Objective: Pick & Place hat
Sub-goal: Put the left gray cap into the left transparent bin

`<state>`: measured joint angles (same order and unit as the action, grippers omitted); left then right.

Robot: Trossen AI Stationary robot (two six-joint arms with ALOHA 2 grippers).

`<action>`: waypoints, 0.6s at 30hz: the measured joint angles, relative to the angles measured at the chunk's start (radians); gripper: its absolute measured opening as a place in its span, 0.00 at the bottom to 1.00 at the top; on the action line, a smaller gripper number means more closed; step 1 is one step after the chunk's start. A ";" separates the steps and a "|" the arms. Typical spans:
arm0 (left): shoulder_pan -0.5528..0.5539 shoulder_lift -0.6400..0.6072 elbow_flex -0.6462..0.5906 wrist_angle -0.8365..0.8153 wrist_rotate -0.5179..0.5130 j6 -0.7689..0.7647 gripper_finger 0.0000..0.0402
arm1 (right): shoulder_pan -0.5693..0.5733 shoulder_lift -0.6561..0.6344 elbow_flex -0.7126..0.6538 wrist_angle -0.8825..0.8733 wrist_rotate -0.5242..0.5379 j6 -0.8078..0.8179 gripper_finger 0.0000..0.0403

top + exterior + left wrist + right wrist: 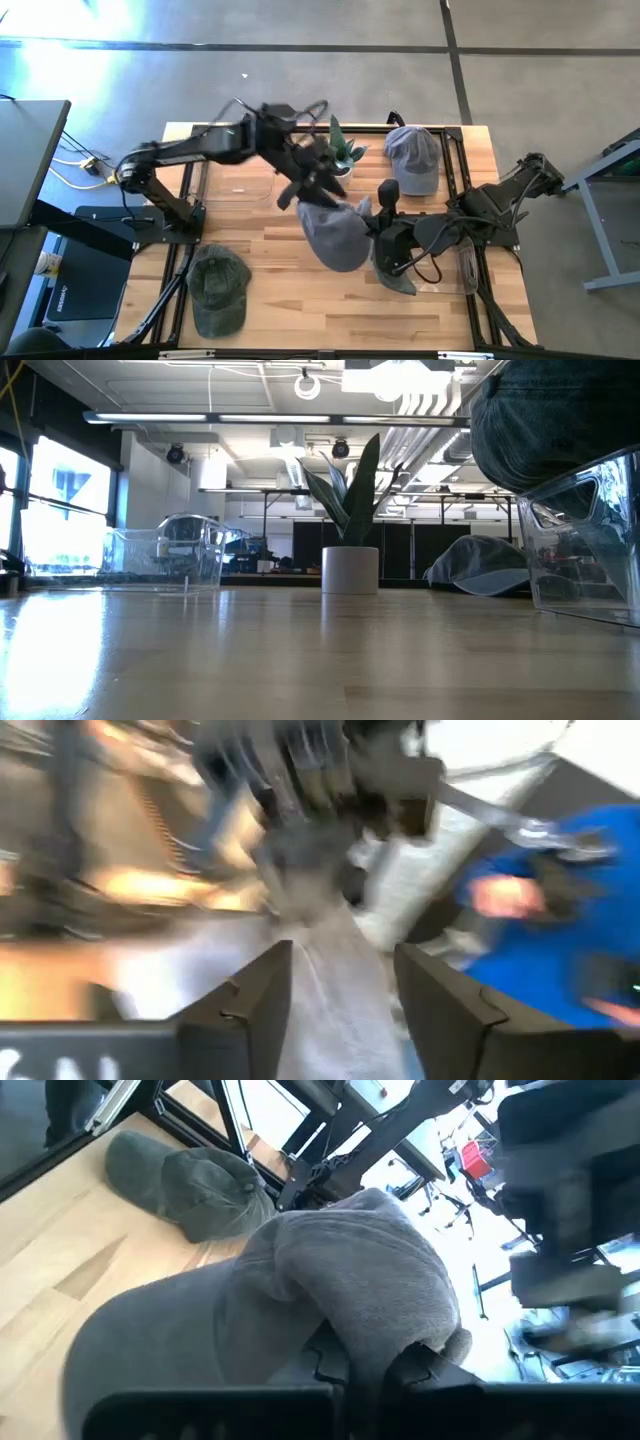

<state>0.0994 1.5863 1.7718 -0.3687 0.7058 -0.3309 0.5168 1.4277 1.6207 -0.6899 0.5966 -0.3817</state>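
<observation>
High view: a grey cap [335, 235] is seen at the middle of the wooden table [280, 290], just in front of the small potted plant [340, 155]. Its fabric is pinched by the right gripper [372, 228], whose fingers are pressed together on it; in the right wrist view the grey cloth is bunched over the dark fingertips [420, 1365]. The left gripper [318, 190] is placed just above the cap, between cap and plant, its fingers [262, 1005] spread apart. Beside the plant a second grey cap [412, 158] is lying. An olive-green cap [218, 288] is set well apart from the plant, near the table's front edge.
</observation>
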 joint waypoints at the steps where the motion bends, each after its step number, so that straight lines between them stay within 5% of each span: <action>1: -0.001 -0.010 0.044 -0.100 -0.061 0.052 0.39 | 0.000 0.000 0.000 0.000 0.000 0.002 0.01; 3: -0.030 -0.030 0.150 -0.334 -0.236 0.153 0.34 | 0.001 0.000 0.000 0.000 -0.001 0.002 0.01; 6: -0.097 -0.021 0.293 -0.468 -0.452 0.258 0.27 | 0.001 0.000 0.000 0.008 -0.001 0.001 0.01; 12: -0.152 0.016 0.347 -0.447 -0.531 0.227 0.24 | 0.000 0.000 0.000 0.023 -0.001 -0.034 0.01; 18: -0.134 0.115 0.350 -0.511 -0.502 0.248 0.44 | 0.000 0.000 0.000 0.035 -0.001 -0.047 0.02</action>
<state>-0.0342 1.7017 2.1216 -0.8792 0.2035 -0.0826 0.5171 1.4277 1.6207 -0.6548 0.5958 -0.4282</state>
